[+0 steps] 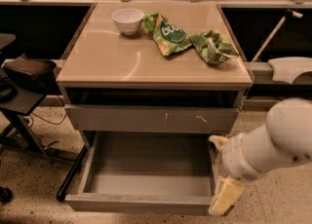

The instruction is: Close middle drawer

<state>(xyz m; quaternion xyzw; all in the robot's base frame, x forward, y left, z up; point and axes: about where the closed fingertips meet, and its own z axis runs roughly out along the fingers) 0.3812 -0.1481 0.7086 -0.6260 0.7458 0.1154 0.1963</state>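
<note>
The middle drawer (pixel 146 202) is pulled far out at the bottom of the cabinet. It has a plain grey front and an empty grey box interior (pixel 148 162). Above it sits the grey drawer front with small pale scratch marks (pixel 151 119), nearly shut. My gripper (pixel 224 195), pale yellow on a white arm (pixel 273 140), hangs at the open drawer's front right corner, close to or touching the end of its front panel.
The cabinet top (pixel 122 57) holds a white bowl (pixel 127 20) and two green snack bags (pixel 168 33) (pixel 212 46). A black chair or stand (pixel 24 77) is at the left. A counter edge (pixel 287 69) is at the right. The floor is speckled.
</note>
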